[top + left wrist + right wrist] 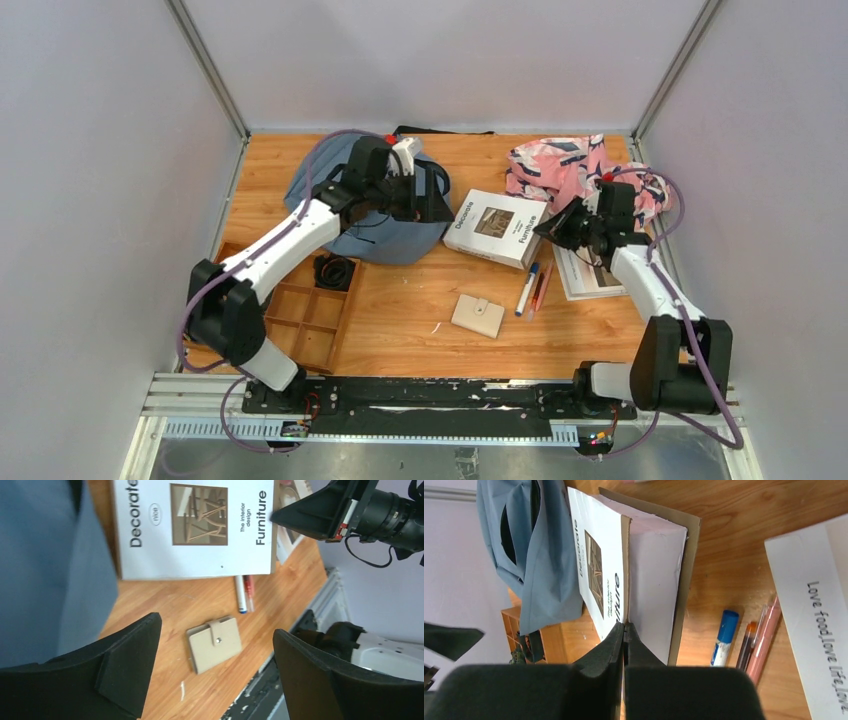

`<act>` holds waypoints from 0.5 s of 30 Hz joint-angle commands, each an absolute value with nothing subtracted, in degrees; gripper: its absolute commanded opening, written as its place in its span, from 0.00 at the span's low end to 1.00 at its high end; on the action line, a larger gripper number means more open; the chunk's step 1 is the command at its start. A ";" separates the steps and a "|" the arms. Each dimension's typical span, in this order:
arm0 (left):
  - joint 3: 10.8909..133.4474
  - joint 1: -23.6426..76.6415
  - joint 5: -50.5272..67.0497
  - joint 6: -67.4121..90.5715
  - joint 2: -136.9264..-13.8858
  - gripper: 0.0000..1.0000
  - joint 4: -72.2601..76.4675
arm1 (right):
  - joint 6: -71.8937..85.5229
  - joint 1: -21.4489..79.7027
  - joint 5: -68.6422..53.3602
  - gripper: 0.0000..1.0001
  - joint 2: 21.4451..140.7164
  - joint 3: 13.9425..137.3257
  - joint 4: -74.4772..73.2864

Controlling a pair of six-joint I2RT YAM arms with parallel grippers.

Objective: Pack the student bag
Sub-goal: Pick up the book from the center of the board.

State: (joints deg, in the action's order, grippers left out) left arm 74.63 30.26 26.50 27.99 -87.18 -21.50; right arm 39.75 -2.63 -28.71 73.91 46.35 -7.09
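Your left end effector (215, 630) hangs above the surface (420, 300) with its fingers spread wide and nothing between them. It sits over the right edge of the bag (312, 188). The bag lies slumped at the back left of the surface, and the left arm reaches across it.

Your right end effector (625, 628) has its fingers pressed together. Their tips are at the edge of the book (495, 228), on the side where the cover reads "Furniture". You cannot tell from these views whether they pinch the cover or only touch it. The book lies tilted just right of the bag, its "Furniture" end raised, touching or nearly touching its fabric.

Near the book's front edge lie the pens (531, 290), side by side. A tan wallet (478, 315) lies closed, a little nearer to the arm bases. A booklet (809, 605) lies right of the pens, under the right arm. A patterned cloth (560, 165) is heaped at the back right. A wooden tray (300, 322) sits at the front left, beside the left arm.
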 commanded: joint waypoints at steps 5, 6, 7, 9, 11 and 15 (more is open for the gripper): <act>81.39 34.41 34.45 31.91 -98.27 0.90 -16.68 | 32.58 -2.51 -27.29 0.00 64.30 50.36 -19.32; 81.57 34.56 35.83 32.22 -99.45 0.90 -16.61 | 32.34 -2.62 -27.03 0.00 63.54 50.48 -20.34; 81.19 34.81 37.69 32.67 -100.45 0.90 -16.41 | 32.31 -2.82 -27.10 0.00 62.86 50.71 -21.26; 78.84 35.20 40.63 34.10 -100.96 0.90 -14.72 | 31.72 -2.94 -27.54 0.00 61.21 51.68 -22.99; 76.36 35.15 40.28 35.41 -99.57 0.90 -12.52 | 31.19 -2.98 -26.84 0.00 59.48 52.66 -24.25; 82.54 34.81 34.68 29.29 -98.13 0.95 -21.72 | 30.88 -2.99 -27.67 0.00 58.01 54.78 -24.43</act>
State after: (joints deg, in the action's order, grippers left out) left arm 77.38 34.85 36.45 33.17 -100.73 -17.04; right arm 32.56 -2.66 -26.94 59.99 50.59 -22.76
